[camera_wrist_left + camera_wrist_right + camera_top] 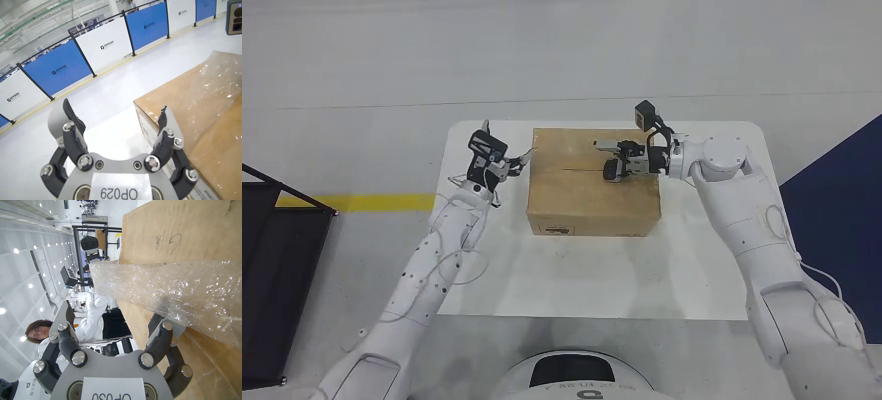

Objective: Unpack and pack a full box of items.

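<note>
A closed cardboard box (592,195) stands in the middle of the white table (592,280). Clear tape (160,285) runs along its top seam, and one strip stands loose above the cardboard. My right gripper (609,160) hovers over the box top near its far right part; it is open (111,317), with one finger (154,321) under the loose tape and nothing held. My left gripper (510,166) is at the box's far left corner, open (115,111), one fingertip (163,115) at the box (189,113) edge, the other over the table.
The table has bare room in front of the box and at both sides. A black rack (272,260) stands on the floor at the left, beside a yellow floor line (372,202). A blue panel (842,190) stands at the right.
</note>
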Motion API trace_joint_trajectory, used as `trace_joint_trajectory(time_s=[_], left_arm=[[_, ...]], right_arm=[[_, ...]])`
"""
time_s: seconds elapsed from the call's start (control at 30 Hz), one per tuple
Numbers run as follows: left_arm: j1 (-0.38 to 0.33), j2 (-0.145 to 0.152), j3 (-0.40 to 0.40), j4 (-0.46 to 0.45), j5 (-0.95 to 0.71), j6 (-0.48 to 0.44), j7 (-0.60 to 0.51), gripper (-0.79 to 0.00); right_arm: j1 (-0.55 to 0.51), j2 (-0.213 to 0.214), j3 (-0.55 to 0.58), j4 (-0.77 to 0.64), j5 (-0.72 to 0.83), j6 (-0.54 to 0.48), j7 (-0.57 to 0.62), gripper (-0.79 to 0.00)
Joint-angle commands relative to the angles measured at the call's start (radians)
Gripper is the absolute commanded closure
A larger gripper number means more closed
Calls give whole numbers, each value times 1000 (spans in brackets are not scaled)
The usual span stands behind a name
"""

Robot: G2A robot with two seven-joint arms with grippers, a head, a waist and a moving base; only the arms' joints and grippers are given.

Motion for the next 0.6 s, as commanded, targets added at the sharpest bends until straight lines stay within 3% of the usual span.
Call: trace_joint_trajectory(time_s=[0.0, 0.57], left_arm=[[-8, -4, 20, 11, 19, -2, -5, -785], [-45, -28, 84, 75, 44, 16, -22, -785]], right_arm=[[0, 0, 0, 0, 0, 0, 0, -785], [0, 0, 0, 0, 0, 0, 0, -785]])
